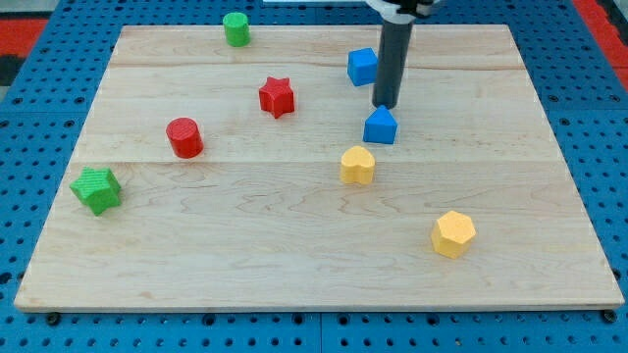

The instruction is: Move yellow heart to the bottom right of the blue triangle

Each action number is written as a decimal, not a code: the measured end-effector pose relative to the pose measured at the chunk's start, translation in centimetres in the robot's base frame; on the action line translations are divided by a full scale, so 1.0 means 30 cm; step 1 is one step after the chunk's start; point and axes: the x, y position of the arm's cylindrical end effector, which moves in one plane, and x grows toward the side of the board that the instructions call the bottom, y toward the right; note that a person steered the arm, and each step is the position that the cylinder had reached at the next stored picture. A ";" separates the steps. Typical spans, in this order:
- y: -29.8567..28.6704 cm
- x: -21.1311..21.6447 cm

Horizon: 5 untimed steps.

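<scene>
The yellow heart (357, 165) lies near the board's middle, just below and to the left of the blue triangle (381, 126). My tip (385, 106) stands just above the blue triangle, right at its top edge, and to the lower right of a blue cube (362, 66). The dark rod rises from the tip to the view's top.
A yellow hexagon (453, 233) lies at the lower right. A red star (277, 96) and a red cylinder (184, 137) lie left of centre. A green cylinder (235, 28) is at the top, a green star (96, 189) at the far left. The wooden board (314, 284) sits on a blue pegboard.
</scene>
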 end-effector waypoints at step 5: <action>-0.036 0.323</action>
